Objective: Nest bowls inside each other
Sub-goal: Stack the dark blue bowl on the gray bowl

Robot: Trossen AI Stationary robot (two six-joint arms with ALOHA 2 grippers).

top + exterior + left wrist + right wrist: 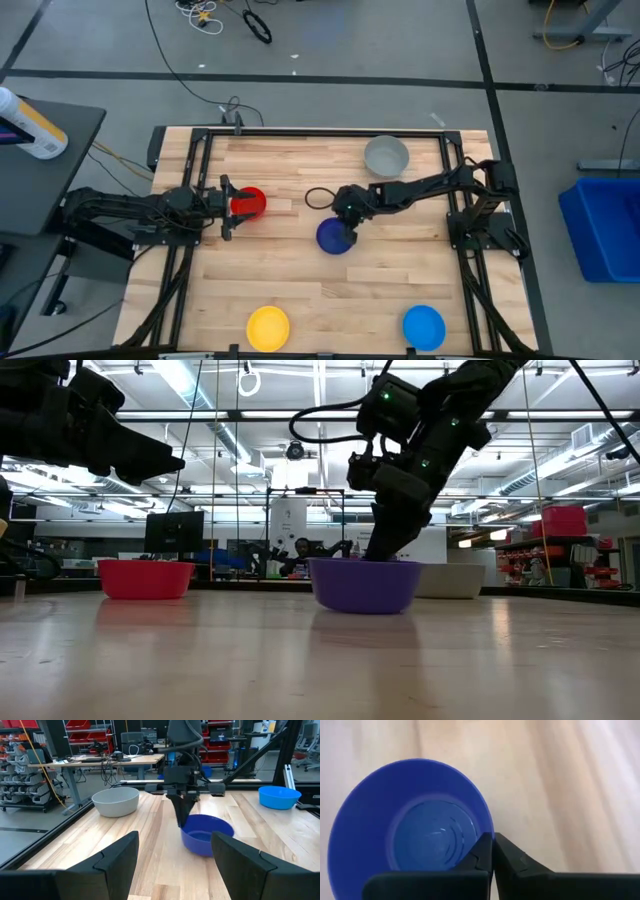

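Note:
The dark blue bowl stands on its base at the table's middle, and my right gripper is shut on its rim. A red bowl sits at the left, just beyond and below my open left gripper, which hangs level above the table and touches nothing. The grey bowl stands at the far right. The yellow bowl and the lighter blue bowl stand near the front edge. All are upright and apart from each other. My right gripper pinches the dark blue bowl's rim on the side toward the table's far right, one finger inside the bowl and one outside. The fingers slant down from the right. The bowl stands upright, its base on the table.
A dark metal frame runs along the table's left, far and right sides. A black cable loop hangs in the air from my right arm, above the table. Open wood lies between the middle and the front bowls.

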